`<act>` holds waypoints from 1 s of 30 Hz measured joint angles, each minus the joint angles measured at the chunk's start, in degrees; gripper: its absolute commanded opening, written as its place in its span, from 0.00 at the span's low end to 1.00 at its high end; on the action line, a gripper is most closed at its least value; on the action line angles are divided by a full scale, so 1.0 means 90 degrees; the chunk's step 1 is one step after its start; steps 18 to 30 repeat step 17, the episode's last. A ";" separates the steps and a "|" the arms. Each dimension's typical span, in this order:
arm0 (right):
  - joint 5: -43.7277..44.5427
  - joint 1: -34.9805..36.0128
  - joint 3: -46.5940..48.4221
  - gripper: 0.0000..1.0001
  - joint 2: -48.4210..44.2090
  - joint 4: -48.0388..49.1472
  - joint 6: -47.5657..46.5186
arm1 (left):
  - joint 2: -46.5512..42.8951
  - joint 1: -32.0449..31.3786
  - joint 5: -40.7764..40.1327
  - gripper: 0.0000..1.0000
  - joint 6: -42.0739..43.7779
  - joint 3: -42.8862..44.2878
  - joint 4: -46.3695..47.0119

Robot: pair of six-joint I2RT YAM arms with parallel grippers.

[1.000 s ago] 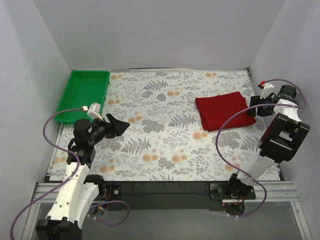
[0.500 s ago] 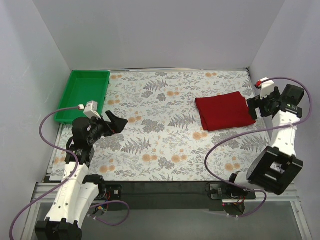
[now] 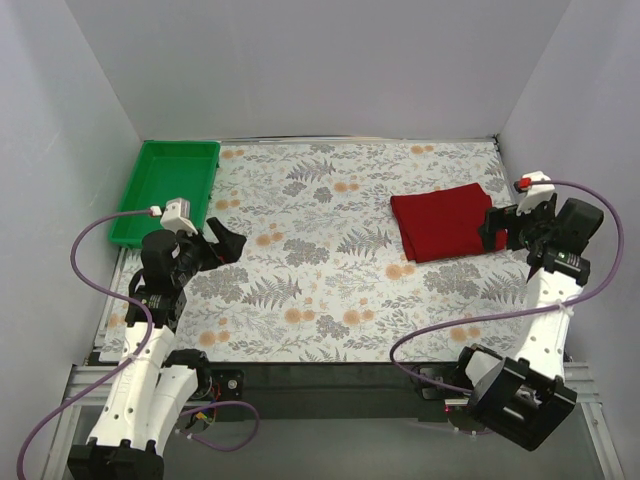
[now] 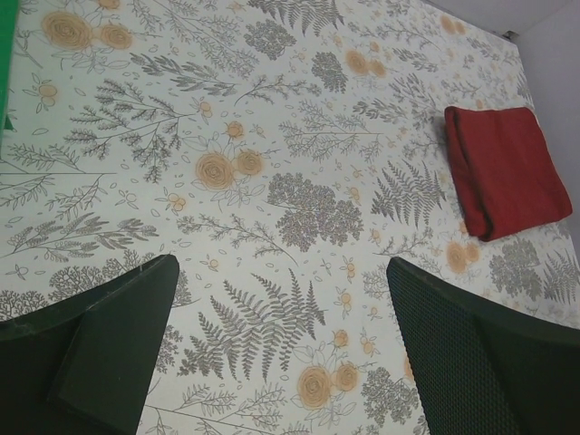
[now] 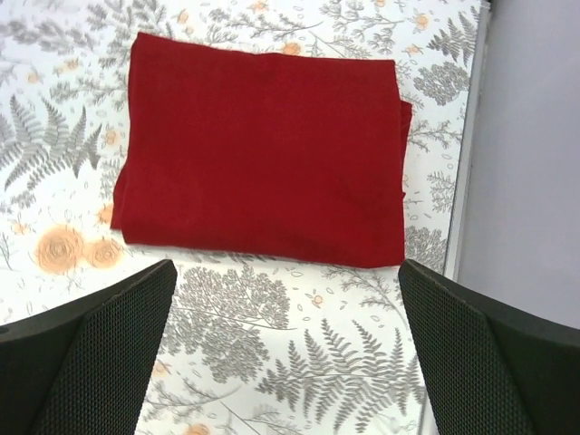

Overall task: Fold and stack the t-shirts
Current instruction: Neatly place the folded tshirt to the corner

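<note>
One dark red t-shirt (image 3: 447, 222) lies folded into a flat rectangle on the right side of the floral table. The right wrist view shows that t-shirt (image 5: 263, 149) just beyond my right gripper (image 5: 285, 308), whose fingers stand wide apart with only tablecloth between them. From above, my right gripper (image 3: 497, 228) hovers at the shirt's right edge. My left gripper (image 3: 226, 243) is far off on the left, open and empty. In the left wrist view the t-shirt (image 4: 506, 168) shows at the upper right, well away from the left gripper (image 4: 281, 308).
A green tray (image 3: 168, 186) sits at the table's back left corner, just behind the left arm. White walls close in the table on the left, back and right; the right wall (image 5: 530, 154) runs close beside the shirt.
Both grippers have opened wider. The right arm has raised its gripper beside the shirt's right edge. The left gripper has drawn back slightly to the left.
</note>
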 measured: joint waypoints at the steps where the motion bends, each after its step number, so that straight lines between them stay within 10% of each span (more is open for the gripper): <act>1: 0.0068 0.0000 -0.0199 0.98 -0.0165 0.0197 0.0267 | 0.0000 0.0000 -0.0032 0.92 0.0015 0.0000 -0.0027; 14: 0.2300 -0.0029 -0.1112 0.98 -0.1256 0.1559 0.2101 | -0.0034 -0.0002 -0.0085 0.92 0.0063 0.0000 -0.0153; 30: 0.2506 -0.0029 -0.1197 0.98 -0.1268 0.1581 0.2093 | -0.0034 -0.0005 -0.0078 0.92 0.0063 0.0000 -0.0153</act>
